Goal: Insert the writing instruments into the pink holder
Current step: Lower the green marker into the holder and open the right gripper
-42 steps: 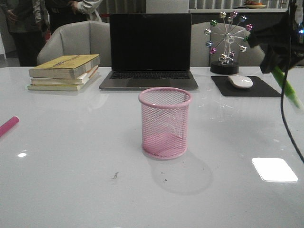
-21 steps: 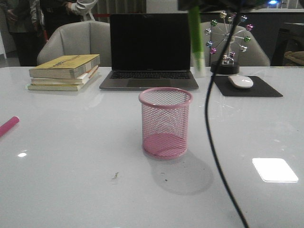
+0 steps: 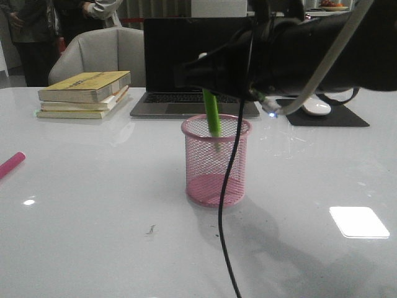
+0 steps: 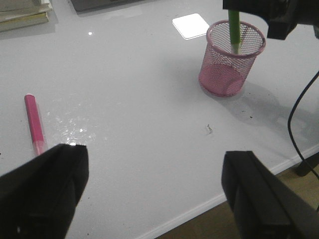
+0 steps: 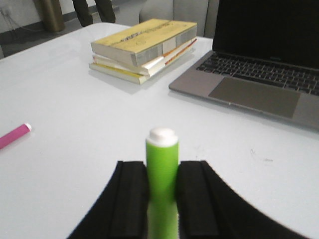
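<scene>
The pink holder (image 3: 215,161) (image 4: 232,59) stands upright mid-table. My right gripper (image 3: 208,81) (image 5: 162,172) hovers just above its rim, shut on the lime green marker (image 3: 214,118) (image 5: 162,154). The marker hangs nearly upright, its lower end inside the holder's mouth (image 4: 234,35) and above the base. The pink-red marker (image 3: 11,164) (image 4: 34,124) (image 5: 14,135) lies flat near the table's left edge. My left gripper (image 4: 154,154) is open above the bare near-left table, with nothing between its fingers; the front view does not show it.
A laptop (image 3: 195,68) stands open behind the holder, with stacked books (image 3: 84,93) to its left. A white mouse (image 3: 316,107) sits on a black pad at the back right. The right arm's cable (image 3: 226,217) hangs in front of the holder. The table's near edge (image 4: 199,209) is close.
My right arm swung from the far right to the centre with the green marker, then came down so the marker's lower end is now inside the holder's mouth.
</scene>
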### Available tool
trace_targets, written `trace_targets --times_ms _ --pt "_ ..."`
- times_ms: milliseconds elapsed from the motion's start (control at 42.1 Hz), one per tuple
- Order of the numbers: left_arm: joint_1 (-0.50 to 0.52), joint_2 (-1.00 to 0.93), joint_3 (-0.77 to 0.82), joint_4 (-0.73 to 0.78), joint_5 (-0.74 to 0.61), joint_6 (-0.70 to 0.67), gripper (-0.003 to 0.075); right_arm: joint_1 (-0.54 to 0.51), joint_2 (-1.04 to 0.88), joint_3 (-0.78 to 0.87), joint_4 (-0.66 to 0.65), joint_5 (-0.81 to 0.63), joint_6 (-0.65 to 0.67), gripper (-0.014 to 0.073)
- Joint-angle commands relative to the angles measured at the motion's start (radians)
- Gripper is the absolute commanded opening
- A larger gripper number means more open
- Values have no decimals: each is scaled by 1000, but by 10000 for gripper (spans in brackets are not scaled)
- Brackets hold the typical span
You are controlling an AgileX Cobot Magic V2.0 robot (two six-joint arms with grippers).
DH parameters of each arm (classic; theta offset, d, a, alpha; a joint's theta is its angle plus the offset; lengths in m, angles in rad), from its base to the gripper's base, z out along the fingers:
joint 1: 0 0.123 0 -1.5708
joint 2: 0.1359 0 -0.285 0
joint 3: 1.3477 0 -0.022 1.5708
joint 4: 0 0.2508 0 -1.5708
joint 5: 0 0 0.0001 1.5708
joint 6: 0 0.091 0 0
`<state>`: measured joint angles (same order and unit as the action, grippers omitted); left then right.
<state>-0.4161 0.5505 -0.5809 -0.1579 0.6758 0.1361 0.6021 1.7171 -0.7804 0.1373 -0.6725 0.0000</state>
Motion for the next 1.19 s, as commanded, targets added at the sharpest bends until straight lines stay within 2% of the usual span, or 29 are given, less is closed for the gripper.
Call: trace_targets --times_ms 0,95,262,452,571,761,856,999,1165 --pt "-7 9 -28 -11 -77 -3 601 -3 -28 -25 -8 -88 -8 306" --pt "-7 9 -28 -11 -77 -3 601 -3 -37 -25 -8 -71 -8 435" --pt "-7 9 -28 -11 -77 -3 601 -4 -145 -42 -8 109 -27 448" --pt "-7 9 -28 -11 -77 -3 601 -8 -354 -87 -8 582 -169 448" --pt "-7 9 -28 -11 -77 -3 601 -8 -482 -107 -8 882 -168 447" --pt "-7 9 -28 -11 -77 -3 601 -16 -644 -107 -11 1269 -137 447" --pt "-7 9 -28 -11 -77 -3 601 -28 -703 -107 -35 1413 -93 447" --pt "-7 9 -28 -11 -75 -3 601 -36 -794 -106 -113 1521 43 447" --pt "-7 11 -28 -11 -57 -18 601 -36 -926 -54 -118 1519 47 447"
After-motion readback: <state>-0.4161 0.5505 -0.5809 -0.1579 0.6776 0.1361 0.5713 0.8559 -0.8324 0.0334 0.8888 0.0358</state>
